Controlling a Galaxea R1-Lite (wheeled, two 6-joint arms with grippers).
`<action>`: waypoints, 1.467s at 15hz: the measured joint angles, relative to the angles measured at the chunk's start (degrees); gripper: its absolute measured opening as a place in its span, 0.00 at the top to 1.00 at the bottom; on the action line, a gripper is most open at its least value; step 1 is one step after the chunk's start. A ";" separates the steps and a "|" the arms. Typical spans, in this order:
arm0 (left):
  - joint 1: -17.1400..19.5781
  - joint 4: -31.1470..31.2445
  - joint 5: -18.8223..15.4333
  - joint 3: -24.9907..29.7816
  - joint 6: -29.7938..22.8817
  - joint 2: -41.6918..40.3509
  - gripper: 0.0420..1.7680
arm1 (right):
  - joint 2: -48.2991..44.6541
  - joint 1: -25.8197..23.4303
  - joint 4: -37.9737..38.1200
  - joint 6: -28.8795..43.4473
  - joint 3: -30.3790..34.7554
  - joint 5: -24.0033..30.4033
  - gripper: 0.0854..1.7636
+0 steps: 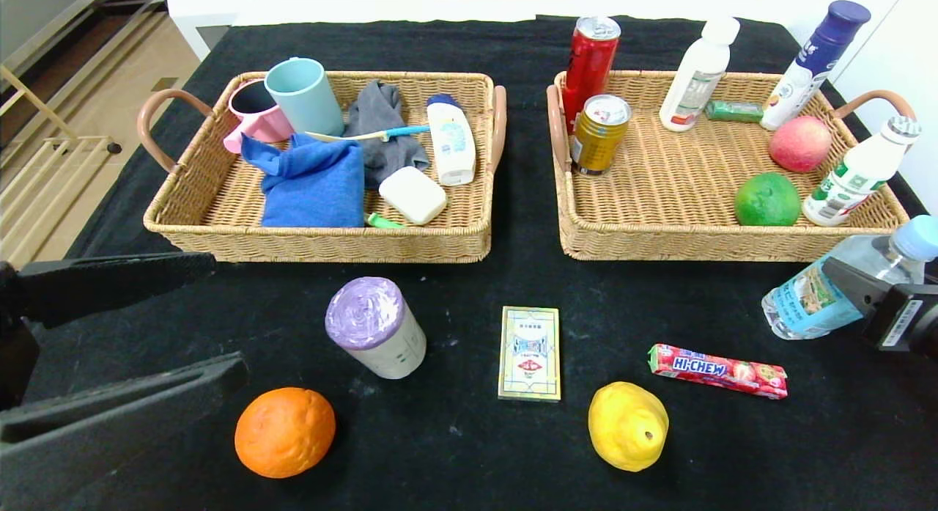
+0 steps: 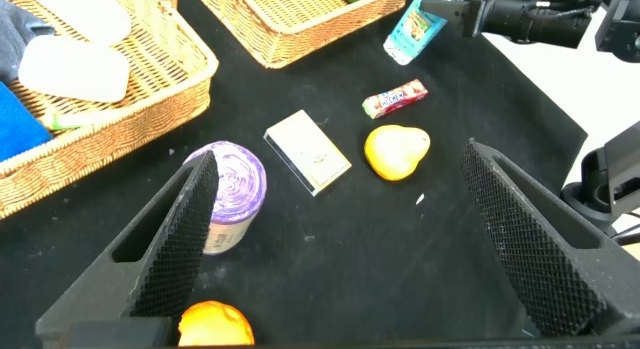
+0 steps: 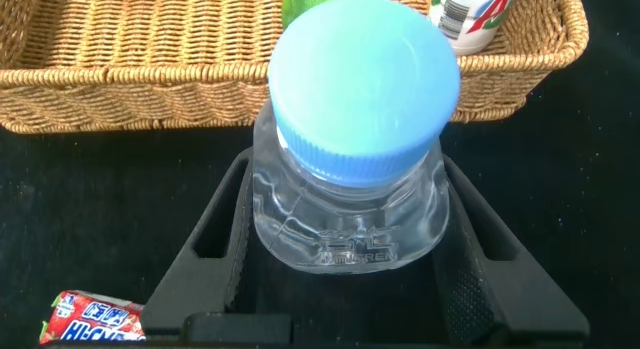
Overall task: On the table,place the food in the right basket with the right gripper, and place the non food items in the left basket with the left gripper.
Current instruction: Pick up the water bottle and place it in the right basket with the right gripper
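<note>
My right gripper [image 1: 865, 295] is shut on a clear water bottle [image 1: 813, 298] with a blue cap, held tilted just in front of the right basket [image 1: 696, 248]. In the right wrist view both fingers [image 3: 215, 259] press the bottle [image 3: 350, 139]. My left gripper [image 1: 227, 313] is open and empty at the front left, near a purple-topped roll [image 1: 375, 336] and an orange [image 1: 285, 432]. A card box [image 1: 530, 353], a lemon [image 1: 628, 425] and a Hi-Chew pack [image 1: 718, 370] lie on the black table. The left basket [image 1: 315, 241] holds cups, cloths and toiletries.
The right basket holds two cans [image 1: 597, 133], several bottles, an apple [image 1: 800, 143] and a lime [image 1: 766, 199]. The left wrist view shows the roll [image 2: 230, 194], the card box [image 2: 308, 152] and the lemon [image 2: 395, 152] ahead of the open jaws.
</note>
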 joint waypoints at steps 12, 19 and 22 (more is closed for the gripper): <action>0.02 0.02 0.09 -0.11 -0.20 -0.24 0.00 | -8.77 1.65 13.68 -2.45 -4.85 0.50 0.44; 0.02 0.02 0.11 0.00 -0.22 0.16 0.00 | -9.92 3.77 22.94 -3.01 -19.63 0.38 0.44; 0.09 0.00 0.12 0.00 -0.27 0.20 0.00 | -6.08 4.43 25.86 -3.11 -26.56 0.33 0.44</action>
